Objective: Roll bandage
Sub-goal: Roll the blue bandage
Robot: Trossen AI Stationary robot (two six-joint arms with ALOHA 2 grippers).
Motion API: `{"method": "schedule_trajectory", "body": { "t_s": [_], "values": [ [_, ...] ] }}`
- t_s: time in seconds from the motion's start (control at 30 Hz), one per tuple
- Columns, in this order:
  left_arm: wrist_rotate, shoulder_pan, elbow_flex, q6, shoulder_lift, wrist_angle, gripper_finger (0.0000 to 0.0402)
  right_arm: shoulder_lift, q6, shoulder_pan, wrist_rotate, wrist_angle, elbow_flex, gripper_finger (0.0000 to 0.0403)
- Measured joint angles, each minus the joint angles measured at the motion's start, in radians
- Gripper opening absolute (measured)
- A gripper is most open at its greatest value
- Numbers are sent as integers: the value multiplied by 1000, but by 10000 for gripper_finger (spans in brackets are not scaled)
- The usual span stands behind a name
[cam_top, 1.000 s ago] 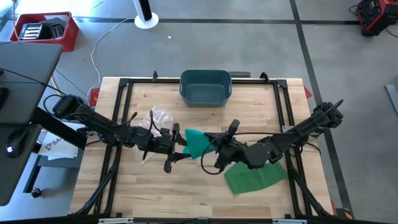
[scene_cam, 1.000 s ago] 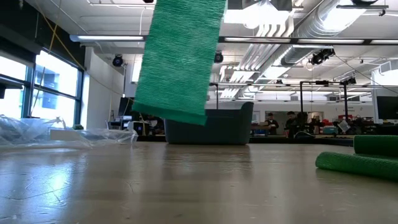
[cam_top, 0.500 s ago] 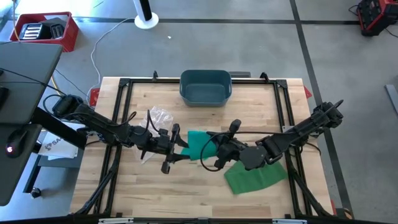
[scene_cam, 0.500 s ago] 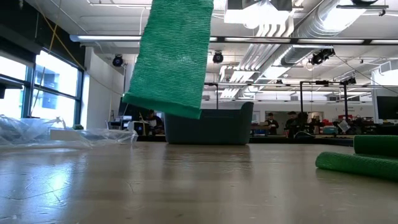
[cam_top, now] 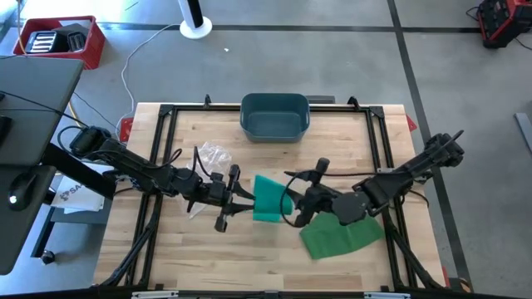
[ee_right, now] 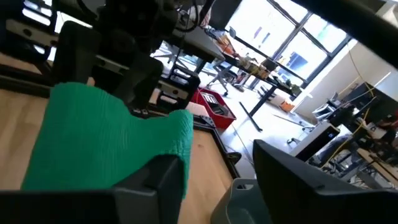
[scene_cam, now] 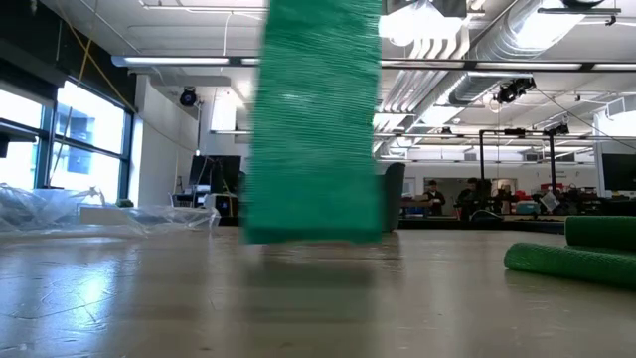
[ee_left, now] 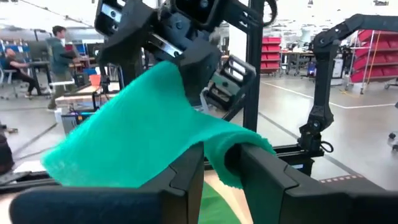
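Above the middle of the wooden table (cam_top: 166, 249), the green bandage strip (cam_top: 268, 199) hangs between the two grippers, its lower edge close to the boards in the low view. Left gripper (ee_left: 221, 158) is closing its fingers on one gathered end of the strip. Right gripper (ee_right: 214, 165) has its fingers spread wide; the strip lies against one finger (ee_right: 155, 177) but is not clamped.

Risks, as I judge them:
- Strip about to be held at one end only. The free end may sag, twist or drag on the table, and a roll started that way would go crooked.
- The pinch will take only a small bunched edge; any pull from the right side could slip it out.
- A separate, darker green cloth (cam_top: 339, 236) lies on the table under the right arm, near the front right; the arm could snag or shift it.
- Crumpled clear plastic wrapper (cam_top: 213, 155) sits near the left arm and could be swept along.

Hard to make out:
- Low view shows neither gripper; strip blurred there.
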State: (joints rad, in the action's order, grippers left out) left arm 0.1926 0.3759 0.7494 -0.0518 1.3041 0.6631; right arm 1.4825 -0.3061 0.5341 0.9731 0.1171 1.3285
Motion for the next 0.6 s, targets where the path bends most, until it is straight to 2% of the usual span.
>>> {"method": "schedule_trajectory", "body": {
  "t_s": [0.33, 0.6],
  "values": [
    [12, 29, 0, -66, -9, 51, 19, -53, 122, 12, 5, 87, 0, 192],
    [14, 39, 0, -108, -9, 103, 5, -53, 236, 9, -27, 187, 0, 193]
  ]
}}
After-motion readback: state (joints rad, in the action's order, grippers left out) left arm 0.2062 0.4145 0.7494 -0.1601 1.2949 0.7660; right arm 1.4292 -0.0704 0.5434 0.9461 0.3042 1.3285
